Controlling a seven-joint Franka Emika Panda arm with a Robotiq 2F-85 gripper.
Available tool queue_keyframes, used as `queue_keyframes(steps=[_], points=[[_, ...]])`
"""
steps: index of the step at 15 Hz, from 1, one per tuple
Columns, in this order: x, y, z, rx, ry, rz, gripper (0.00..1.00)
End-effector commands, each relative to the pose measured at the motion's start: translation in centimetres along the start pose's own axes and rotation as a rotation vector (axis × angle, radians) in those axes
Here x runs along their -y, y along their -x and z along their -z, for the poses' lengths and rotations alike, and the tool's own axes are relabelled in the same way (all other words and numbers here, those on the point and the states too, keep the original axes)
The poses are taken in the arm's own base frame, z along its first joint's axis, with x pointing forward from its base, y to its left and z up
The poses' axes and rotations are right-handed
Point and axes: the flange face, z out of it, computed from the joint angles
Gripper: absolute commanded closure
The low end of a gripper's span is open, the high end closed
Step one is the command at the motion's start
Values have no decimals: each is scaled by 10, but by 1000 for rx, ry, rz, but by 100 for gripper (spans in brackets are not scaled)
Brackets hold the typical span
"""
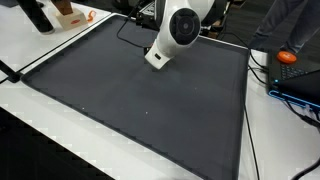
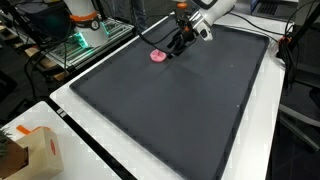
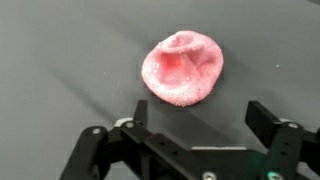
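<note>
dark mat (image 2: 200, 100) on a white tabletop (image 1: 60, 130); arm (image 1: 180, 30) leaning over its far part. claw (image 3: 197, 112) released, jaws wide, just short of a pink crumpled lump (image 3: 182, 67) lying on the mat. judged step: approach; a grasp calls for straddling the lump. the wrist view shows that gap, while an exterior view hides the lump behind the arm.

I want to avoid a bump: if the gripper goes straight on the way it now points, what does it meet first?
Most likely the pink lumpy object, which lies on the dark mat just ahead of the open gripper. The depth is hard to judge.
</note>
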Motion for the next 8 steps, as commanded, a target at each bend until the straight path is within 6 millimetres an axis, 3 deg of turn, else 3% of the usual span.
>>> queue_keyframes(steps=[1,8], points=[[-20,13,11,-30,-35,-64,0],[-77,62,30,-155,-256,-310,0]])
